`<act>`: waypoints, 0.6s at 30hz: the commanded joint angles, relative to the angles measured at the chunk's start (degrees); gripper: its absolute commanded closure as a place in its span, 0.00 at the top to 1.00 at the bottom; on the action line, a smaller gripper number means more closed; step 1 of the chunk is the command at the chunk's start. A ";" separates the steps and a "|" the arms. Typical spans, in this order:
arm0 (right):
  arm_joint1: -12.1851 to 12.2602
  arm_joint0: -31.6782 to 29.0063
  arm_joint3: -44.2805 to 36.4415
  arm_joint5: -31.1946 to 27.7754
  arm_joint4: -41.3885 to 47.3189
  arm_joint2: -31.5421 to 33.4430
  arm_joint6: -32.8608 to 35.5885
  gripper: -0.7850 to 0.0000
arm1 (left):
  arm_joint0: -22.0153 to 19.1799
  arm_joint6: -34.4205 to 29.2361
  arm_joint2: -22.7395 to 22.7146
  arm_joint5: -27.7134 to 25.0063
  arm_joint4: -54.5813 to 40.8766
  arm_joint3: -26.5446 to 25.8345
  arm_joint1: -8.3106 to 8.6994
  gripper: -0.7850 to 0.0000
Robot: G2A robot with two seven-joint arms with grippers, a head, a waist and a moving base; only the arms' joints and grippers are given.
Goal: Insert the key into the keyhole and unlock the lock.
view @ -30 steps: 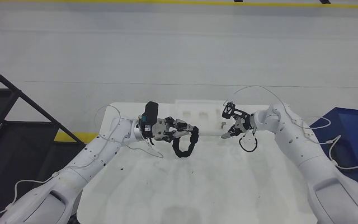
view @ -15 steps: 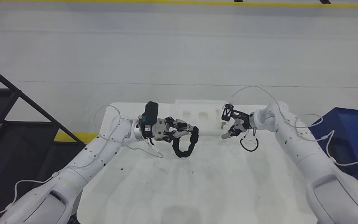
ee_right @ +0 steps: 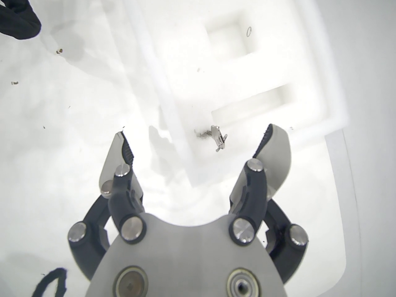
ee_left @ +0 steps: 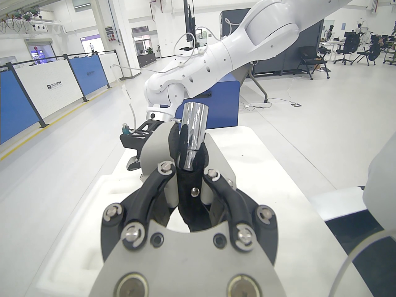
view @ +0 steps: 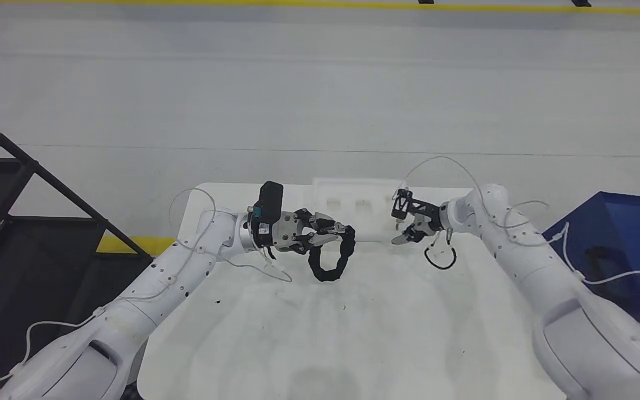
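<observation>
The left gripper is clamped tight around the one cable lock. The right gripper hangs wide open and empty, just above the single key, which lies on the rim of the one foam tray.

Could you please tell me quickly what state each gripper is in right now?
Left gripper: closed, holding the lock.
Right gripper: open, empty, near the key.

A black cable lock with a chrome cylinder sits clamped, cylinder nearly upright, in the left gripper, well apart from the small silver key lying flat on the white foam tray.
</observation>
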 commanded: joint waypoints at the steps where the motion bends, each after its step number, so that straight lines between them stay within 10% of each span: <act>1: -0.54 0.52 1.20 0.81 -0.77 -0.46 -1.11 0.73 | 0.00 0.00 0.00 0.00 0.00 0.00 0.00 0.00; 18: -4.27 2.58 8.69 2.94 -4.72 -3.26 -5.62 0.46 | 0.00 0.00 0.00 0.00 0.00 0.00 0.00 0.00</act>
